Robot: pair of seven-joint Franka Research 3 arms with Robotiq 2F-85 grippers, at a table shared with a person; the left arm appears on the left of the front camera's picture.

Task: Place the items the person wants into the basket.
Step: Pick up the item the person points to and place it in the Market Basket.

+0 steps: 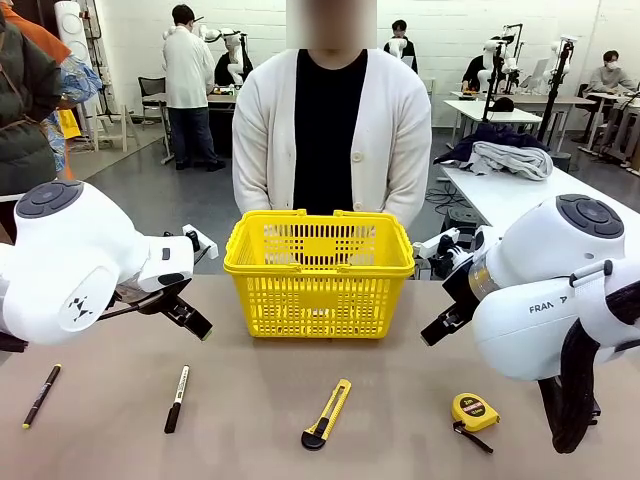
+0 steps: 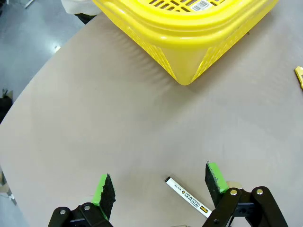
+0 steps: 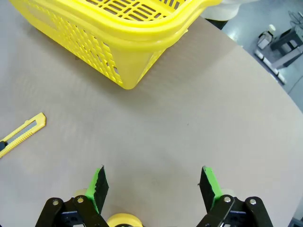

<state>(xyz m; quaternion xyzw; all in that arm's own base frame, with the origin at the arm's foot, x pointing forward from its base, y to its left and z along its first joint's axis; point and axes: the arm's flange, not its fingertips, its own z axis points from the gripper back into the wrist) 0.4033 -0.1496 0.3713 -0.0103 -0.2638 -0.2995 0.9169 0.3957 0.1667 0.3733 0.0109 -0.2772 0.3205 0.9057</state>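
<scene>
A white-painted wall [image 1: 130,30] spans the top of the frame. Below it, a glossy grey floor [image 1: 150,195] catches the room's even light. White-topped work tables [image 1: 475,110] stand at upper right, and a dull beige tabletop [image 1: 250,410] fills the lower half.

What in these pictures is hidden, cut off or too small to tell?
- Front view: the hands of the person, behind the basket.
- Most of the basket floor: screened by its lattice wall in the front view, cut by the top edge in both wrist views.
- Right wrist view: tape measure cut by the bottom edge, utility knife by the left edge.
- Left wrist view: near end of the marker, behind a finger of the left end effector.
</scene>
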